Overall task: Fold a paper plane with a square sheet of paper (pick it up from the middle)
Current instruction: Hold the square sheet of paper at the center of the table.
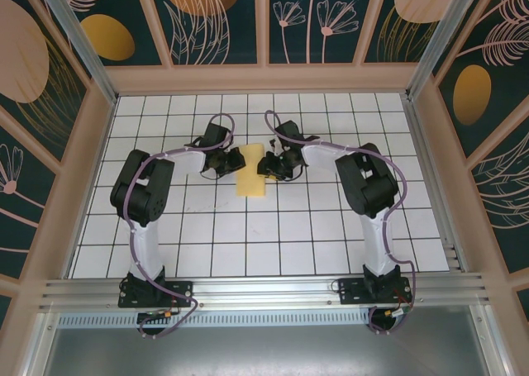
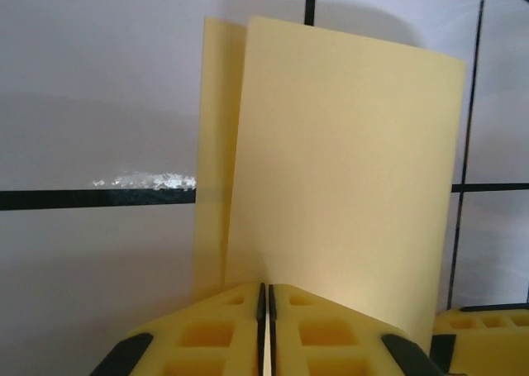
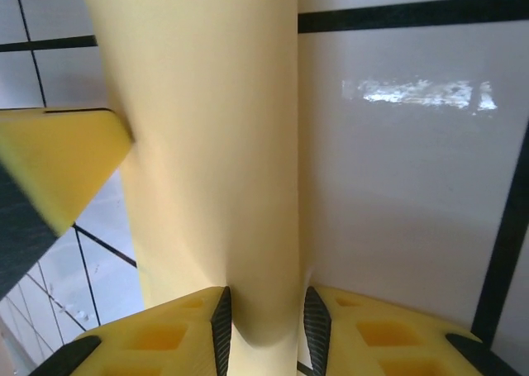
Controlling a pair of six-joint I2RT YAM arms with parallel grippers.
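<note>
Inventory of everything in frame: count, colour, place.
paper sheet: one, yellow, folded, mid-table between both grippers
table: one, white tiles, black grid lines
wall panels: several, teal with floral prints, around the table
rail: one, silver, near edge
left arm, right arm: two, black and white, bases at near edge
left gripper: one, yellow fingers, black pads, shut on the paper sheet's edge
right gripper: one, same colours, pads against the paper sheet's curved fold
</note>
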